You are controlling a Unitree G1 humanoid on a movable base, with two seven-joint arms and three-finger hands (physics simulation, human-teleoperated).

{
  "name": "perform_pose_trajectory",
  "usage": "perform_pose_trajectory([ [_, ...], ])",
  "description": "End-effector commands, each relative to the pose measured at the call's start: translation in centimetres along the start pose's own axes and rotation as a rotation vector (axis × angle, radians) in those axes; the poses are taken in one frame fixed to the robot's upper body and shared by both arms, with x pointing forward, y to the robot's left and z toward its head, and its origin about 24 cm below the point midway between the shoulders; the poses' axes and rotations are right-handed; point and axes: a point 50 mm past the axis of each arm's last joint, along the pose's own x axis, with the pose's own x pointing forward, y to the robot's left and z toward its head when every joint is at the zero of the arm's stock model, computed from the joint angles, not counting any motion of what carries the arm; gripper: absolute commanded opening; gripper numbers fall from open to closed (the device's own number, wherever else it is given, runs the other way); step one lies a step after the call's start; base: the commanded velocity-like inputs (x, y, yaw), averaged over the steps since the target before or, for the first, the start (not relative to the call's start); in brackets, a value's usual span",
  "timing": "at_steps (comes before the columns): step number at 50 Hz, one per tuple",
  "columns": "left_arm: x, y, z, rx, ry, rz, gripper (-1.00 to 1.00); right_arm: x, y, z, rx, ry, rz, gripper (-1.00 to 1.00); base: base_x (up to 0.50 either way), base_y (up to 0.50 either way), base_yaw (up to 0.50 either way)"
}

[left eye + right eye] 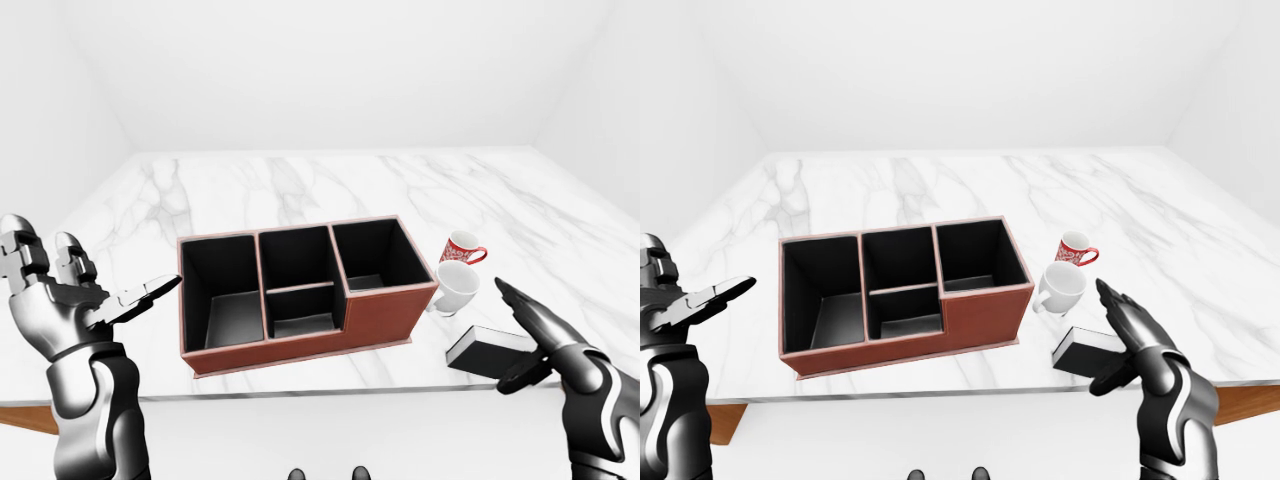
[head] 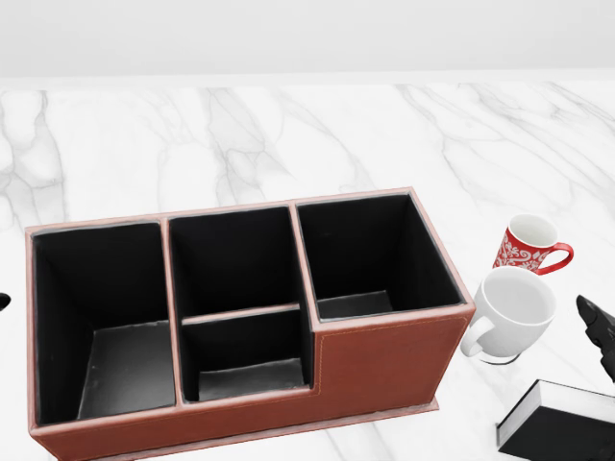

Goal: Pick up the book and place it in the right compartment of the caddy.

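Observation:
The book (image 1: pixel 483 346), black-covered with white page edges, lies flat on the marble table to the right of the caddy. The caddy (image 1: pixel 385 316) is red-brown with black inside, and its right compartment (image 2: pixel 370 252) holds nothing. My right hand (image 1: pixel 525 338) is open, fingers spread, just right of and above the book's right end; whether it touches the book I cannot tell. In the head view only one dark fingertip (image 2: pixel 598 327) shows at the right edge. Far left of the caddy my left hand (image 1: pixel 95 290) is raised and open, holding nothing.
A red patterned mug (image 2: pixel 528 245) and a white mug (image 2: pixel 514 309) stand right of the caddy, behind the book. The table's near edge (image 1: pixel 320 397) runs just below the caddy and the book.

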Motion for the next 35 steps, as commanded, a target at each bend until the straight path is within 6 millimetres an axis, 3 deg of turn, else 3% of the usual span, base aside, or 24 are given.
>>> perform_pose_trajectory([
  [1,0.0,-0.1,0.0,0.004,-0.002,-0.002,1.0,0.5,-1.3,0.0,-0.018,-0.001,-0.028,1.0,0.0,0.0,0.0],
  [15,0.0,-0.2,0.0,0.005,-0.004,-0.004,1.0,1.7,-1.7,0.5,-0.041,-0.006,-0.03,1.0,0.0,0.0,0.0],
  [35,0.0,-0.1,-0.1,0.005,0.003,-0.003,1.0,1.9,-0.1,-1.6,-0.091,0.096,0.034,1.0,0.0,0.0,0.0],
])
